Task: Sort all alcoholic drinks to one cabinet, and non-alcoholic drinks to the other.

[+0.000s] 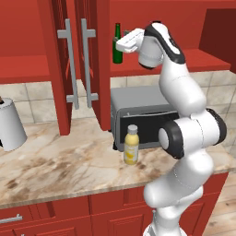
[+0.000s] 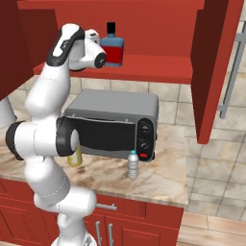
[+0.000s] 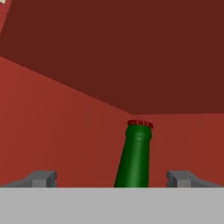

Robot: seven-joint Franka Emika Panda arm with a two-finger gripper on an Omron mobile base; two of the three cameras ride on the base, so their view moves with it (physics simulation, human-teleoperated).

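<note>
Four drinks: two are up on the red shelf (image 2: 158, 65), two are down on the counter (image 1: 60, 161).
Green bottle (image 1: 117, 44): it stands upright on the shelf, in the open cabinet (image 1: 80, 64) with two silver handles. In the hand view its neck rises between the finger tips, so it looks just put there.
Red-and-blue bottle (image 2: 113, 48): it stands on the same shelf (black cap on top). Both strong drinks share one cabinet, and that fits the job.
Juice bottle (image 1: 131, 145): it stands on the counter, just in front of the grey oven (image 2: 117, 122). It looks not sorted yet.
Water bottle (image 2: 133, 164): it stands on the counter near the oven's knobs, also waiting.
Other cabinet (image 2: 218, 67): its door hangs open to the right, ready for the soft drinks, I think.
Gripper (image 1: 126, 40): the jaws are wide apart and hold nothing; the green bottle sits in the gap without being squeezed.
Arm: it reaches high, bent at the elbow, with the hand level at the shelf and pointing into the cabinet.
</note>
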